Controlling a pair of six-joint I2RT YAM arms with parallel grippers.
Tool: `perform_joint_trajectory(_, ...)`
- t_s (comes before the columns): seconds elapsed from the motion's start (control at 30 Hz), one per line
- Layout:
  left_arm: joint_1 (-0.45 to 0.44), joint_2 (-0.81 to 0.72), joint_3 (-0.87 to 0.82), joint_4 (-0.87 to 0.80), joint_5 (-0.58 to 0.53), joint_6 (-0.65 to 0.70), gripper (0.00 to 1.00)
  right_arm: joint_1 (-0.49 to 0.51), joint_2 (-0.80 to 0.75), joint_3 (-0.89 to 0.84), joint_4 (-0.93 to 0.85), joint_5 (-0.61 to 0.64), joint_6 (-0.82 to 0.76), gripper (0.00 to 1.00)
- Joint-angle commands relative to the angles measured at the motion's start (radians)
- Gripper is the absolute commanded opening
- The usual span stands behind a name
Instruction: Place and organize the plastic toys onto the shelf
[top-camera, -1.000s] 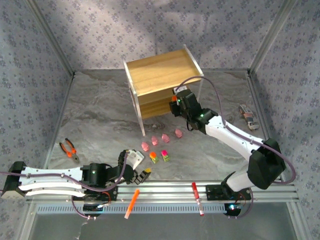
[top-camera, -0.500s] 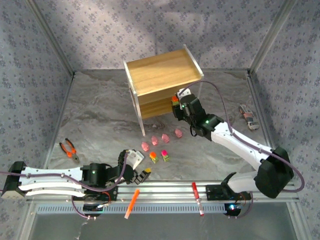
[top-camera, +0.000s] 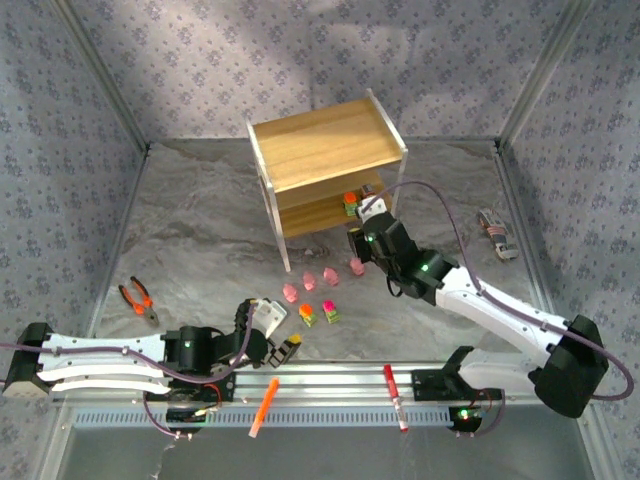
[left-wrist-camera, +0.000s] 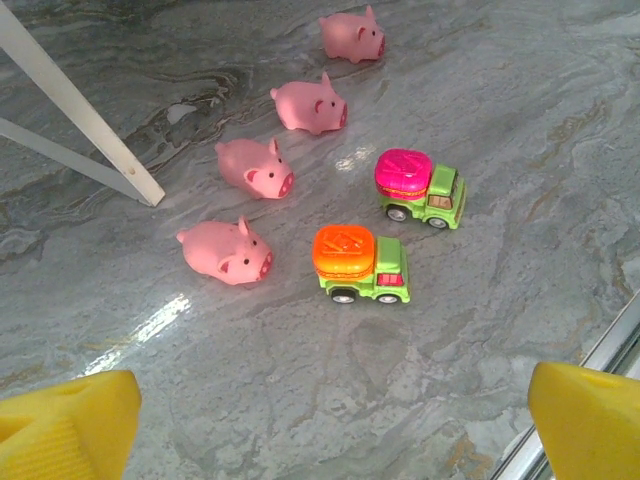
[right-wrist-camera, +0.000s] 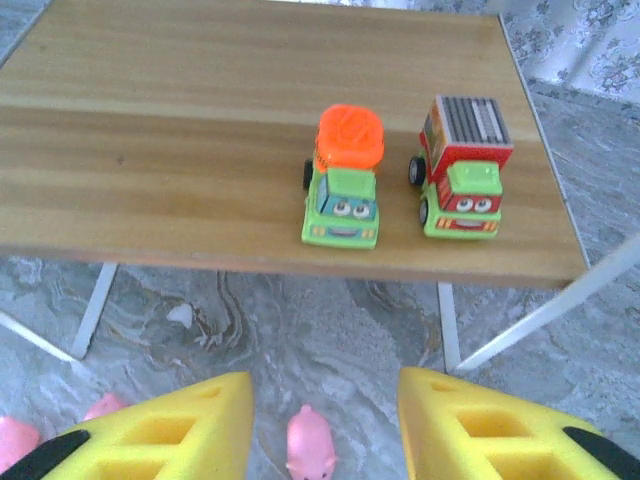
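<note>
The wooden shelf (top-camera: 325, 150) stands at the back. On its lower board (right-wrist-camera: 180, 190) sit an orange-topped truck (right-wrist-camera: 343, 190) and a red truck (right-wrist-camera: 462, 180), side by side. My right gripper (right-wrist-camera: 325, 430) hovers open just in front of that board, above a pink pig (right-wrist-camera: 311, 445) on the table. Several pigs (left-wrist-camera: 255, 168) lie in a row, with an orange-topped truck (left-wrist-camera: 360, 264) and a pink-topped truck (left-wrist-camera: 420, 187) beside them. My left gripper (left-wrist-camera: 325, 440) is open and empty, low over the table near these trucks.
Orange-handled pliers (top-camera: 138, 300) lie at the left. An orange marker (top-camera: 265, 407) and a red pen (top-camera: 395, 397) rest on the front rail. A small striped object (top-camera: 497, 235) lies at the right. A white shelf leg (left-wrist-camera: 85, 120) slants near the pigs.
My right gripper has drawn back from the lower board toward the row of pigs, uncovering the two trucks there. The left arm has stayed put.
</note>
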Motion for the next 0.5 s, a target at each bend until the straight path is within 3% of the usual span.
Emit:
perform_joint_trajectory(0.0, -0.01, 0.008, 0.029, -0.015, -0.035, -0.016, 0.99, 0.044, -0.046, -0.028, -0.042, 0.068, 0.034, 0.44)
perform_joint_trajectory(0.2, -0.01, 0.029, 0.035, -0.01, -0.035, -0.017, 0.99, 0.134, -0.14, -0.128, -0.006, 0.125, 0.051, 0.46)
perform_joint_trajectory(0.3, -0.01, 0.049, 0.041, -0.008, -0.033, -0.017, 0.99, 0.178, -0.169, -0.17, 0.003, 0.162, 0.061, 0.6)
perform_joint_trajectory(0.47, -0.009, 0.059, 0.049, -0.013, -0.033, -0.026, 0.99, 0.25, -0.201, -0.22, 0.02, 0.214, 0.082, 0.72)
